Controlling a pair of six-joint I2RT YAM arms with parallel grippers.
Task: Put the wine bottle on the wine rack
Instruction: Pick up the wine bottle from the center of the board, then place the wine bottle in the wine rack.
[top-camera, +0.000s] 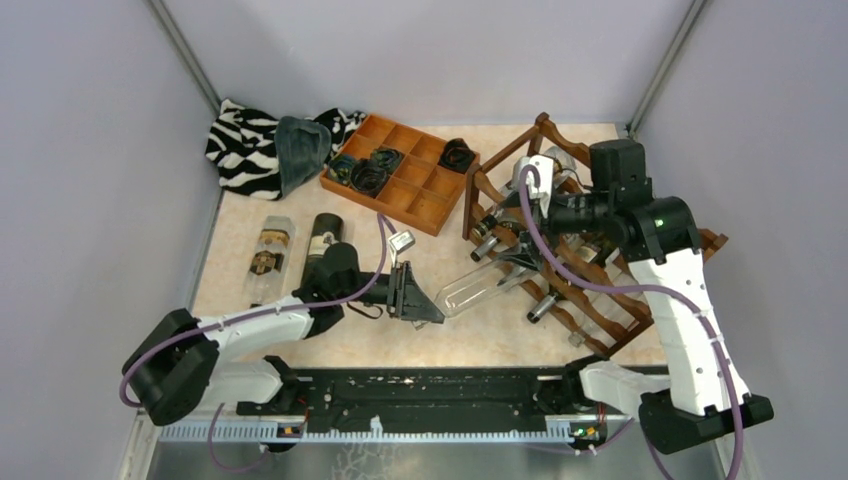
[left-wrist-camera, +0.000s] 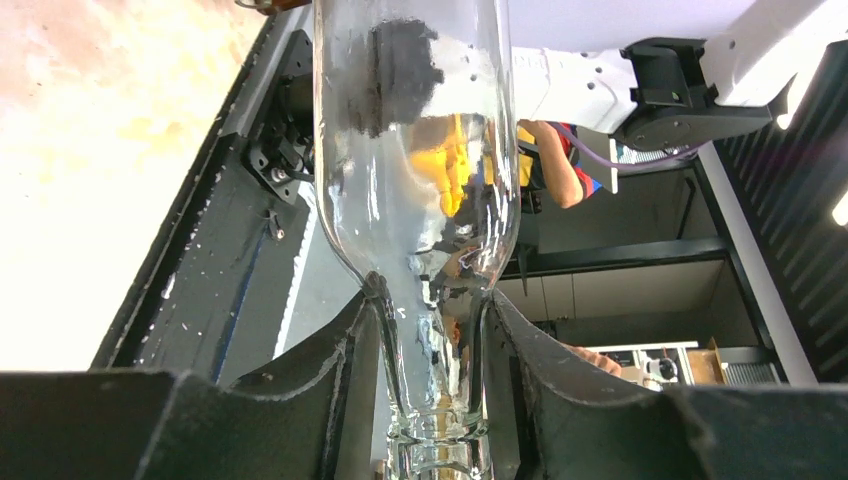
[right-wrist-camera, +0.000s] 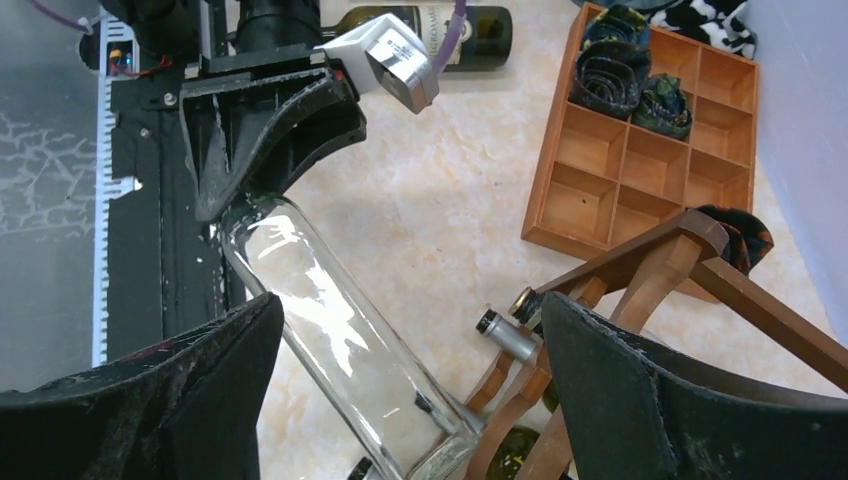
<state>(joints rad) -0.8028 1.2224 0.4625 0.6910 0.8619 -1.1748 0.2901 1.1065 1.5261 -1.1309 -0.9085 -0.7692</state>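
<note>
The wine bottle (top-camera: 478, 288) is showing as clear, colourless glass, catching white glints. The wine rack (right-wrist-camera: 770, 310) is reading reddish-brown wood. The compartment tray (top-camera: 420, 195) is glowing a lighter orange-brown. The rolled cloths (right-wrist-camera: 600, 75) in it are looking dark, with blue-green patterning. The tabletop (top-camera: 480, 335) is showing cream, mottled with peach. The walls (top-camera: 90, 150) are reading pale lilac. The striped cloth (top-camera: 240, 150) is showing black-and-white zebra bands, and the plain cloth (top-camera: 300, 150) is looking grey-teal. The left arm (top-camera: 250, 325) and right arm (top-camera: 690, 320) are wearing white shells with black joints. The cables (top-camera: 525, 210) are showing purple. A small light (top-camera: 655, 222) is glowing green. The dark bottle (top-camera: 322, 235) is showing green-black glass with a pale label.
</note>
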